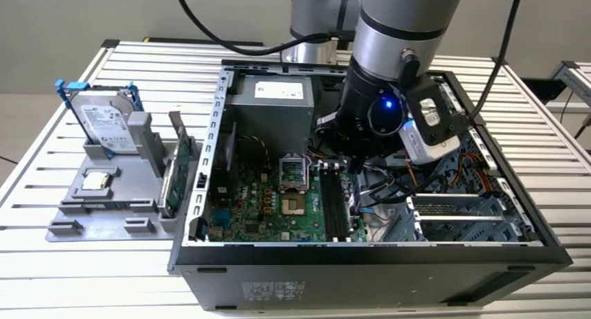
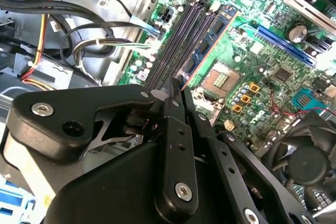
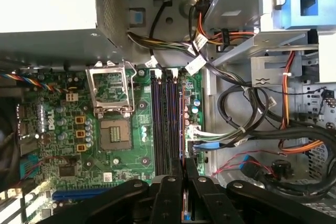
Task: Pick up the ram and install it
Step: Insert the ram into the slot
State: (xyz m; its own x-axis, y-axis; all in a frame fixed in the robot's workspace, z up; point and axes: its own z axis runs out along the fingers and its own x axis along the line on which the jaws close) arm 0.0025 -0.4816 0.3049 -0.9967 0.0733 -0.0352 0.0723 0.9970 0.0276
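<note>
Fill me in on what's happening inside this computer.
The robot arm has reached into the open computer case. Its gripper appears shut on the ram, a thin stick seen edge-on in the first wrist view and lined up along the memory slots beside the processor socket. Whether the ram is fully seated cannot be told. Outside the case, a hard drive stands on the grey tray.

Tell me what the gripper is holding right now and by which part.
The gripper is shut on the ram, pinching its upper long edge between the fingertips. The stick stands on edge over the memory slots of the motherboard in both wrist views.
</note>
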